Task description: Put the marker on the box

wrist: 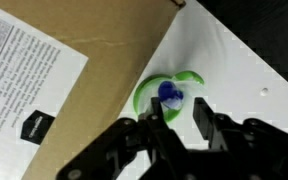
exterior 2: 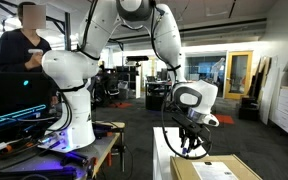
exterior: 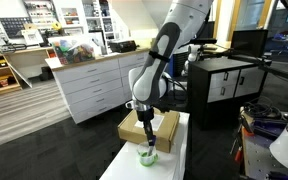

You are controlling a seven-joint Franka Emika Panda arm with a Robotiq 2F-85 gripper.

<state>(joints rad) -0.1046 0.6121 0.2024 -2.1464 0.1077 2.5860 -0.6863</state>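
Note:
The marker [wrist: 170, 95] shows end-on as a blue and whitish tip standing inside a translucent green cup [wrist: 144, 93] on the white table. The brown cardboard box [wrist: 94, 45] with its white label [wrist: 19, 85] lies right beside the cup. It also shows in both exterior views [exterior: 162, 124] [exterior 2: 221, 170]. My gripper [wrist: 179, 112] hangs straight above the cup, open, with its two black fingers apart and the marker's tip just beyond the fingertips. In an exterior view the gripper [exterior: 147, 137] is directly over the cup [exterior: 149, 155], in front of the box.
The white table [exterior: 129, 165] is narrow, with its edges close to the cup on both sides. White cabinets [exterior: 89, 85] stand behind, and a dark cabinet [exterior: 224, 85] is off to the side. A second white robot [exterior 2: 69, 85] and a person [exterior 2: 19, 45] are nearby.

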